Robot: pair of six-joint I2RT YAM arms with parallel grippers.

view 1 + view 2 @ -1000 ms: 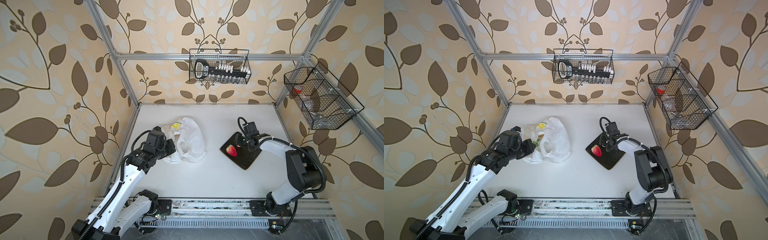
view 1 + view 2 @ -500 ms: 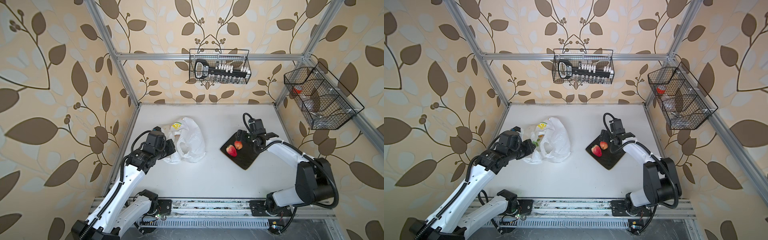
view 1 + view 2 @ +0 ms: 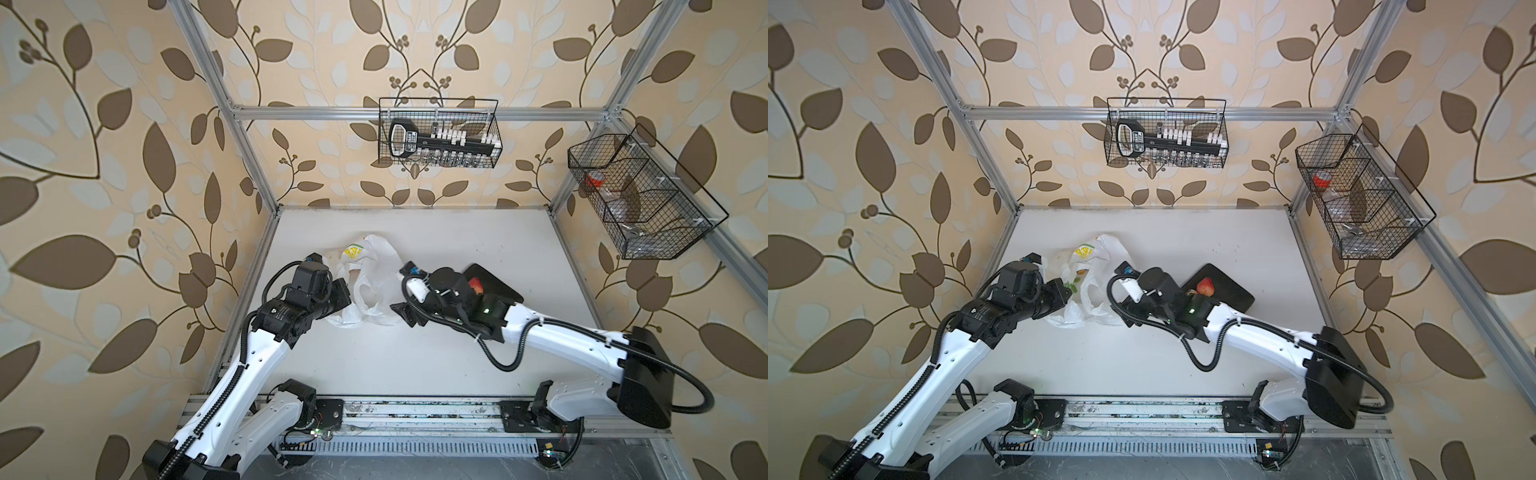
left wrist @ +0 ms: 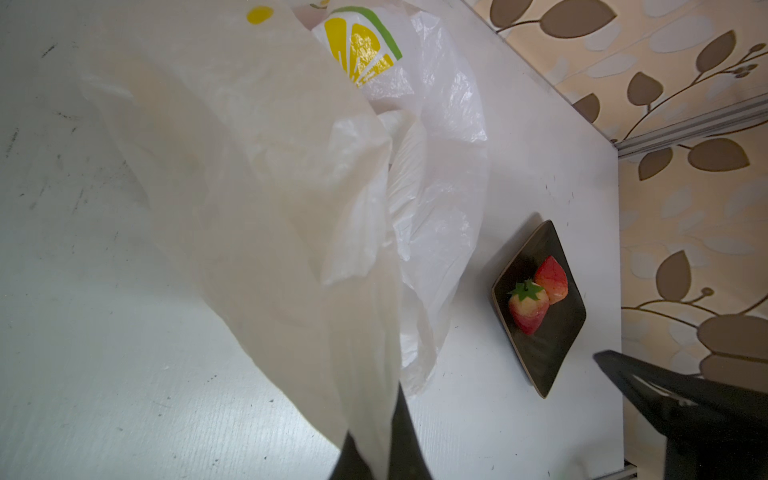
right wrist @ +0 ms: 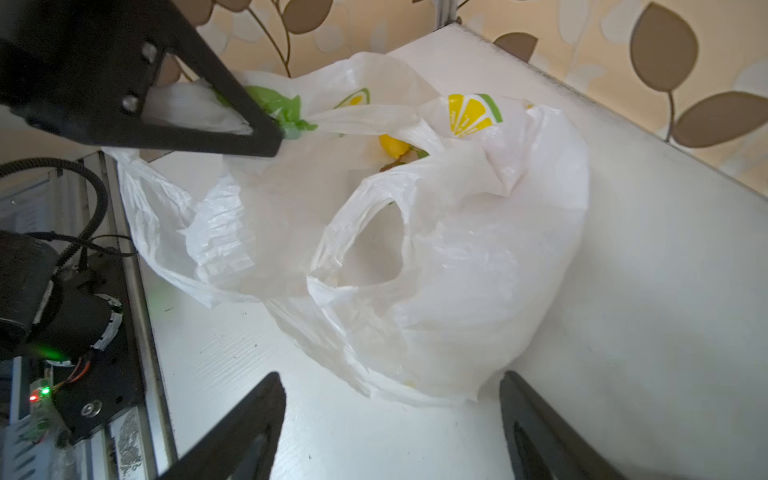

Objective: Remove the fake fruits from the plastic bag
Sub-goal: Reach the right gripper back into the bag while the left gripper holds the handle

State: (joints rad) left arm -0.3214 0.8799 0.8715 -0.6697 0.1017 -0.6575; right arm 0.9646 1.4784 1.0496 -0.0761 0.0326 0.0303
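The white plastic bag point(image 3: 374, 266) point(image 3: 1100, 253) with lemon prints lies crumpled at the centre left in both top views. My left gripper point(image 3: 347, 291) point(image 4: 376, 449) is shut on a fold of the bag's rim point(image 4: 270, 166) and holds it lifted. My right gripper point(image 3: 401, 291) point(image 5: 390, 378) stands open and raised at the bag's right side point(image 5: 457, 270), with nothing between its fingers. A yellow fake fruit point(image 5: 392, 145) with a green leaf shows inside the bag's mouth. Two red strawberries point(image 4: 550, 278) point(image 4: 528, 309) lie on the dark square plate point(image 4: 552, 345) point(image 3: 1229, 286); my right arm partly hides them from above.
A black wire basket point(image 3: 438, 139) with tools hangs on the back wall. Another wire basket point(image 3: 640, 199) hangs on the right wall. Aluminium frame posts bound the white table, and the arms' base rail point(image 3: 415, 411) runs along its front edge.
My right gripper released a second strawberry onto the plate, opened, and swung left from the plate to the bag. My left gripper kept its hold on the bag.
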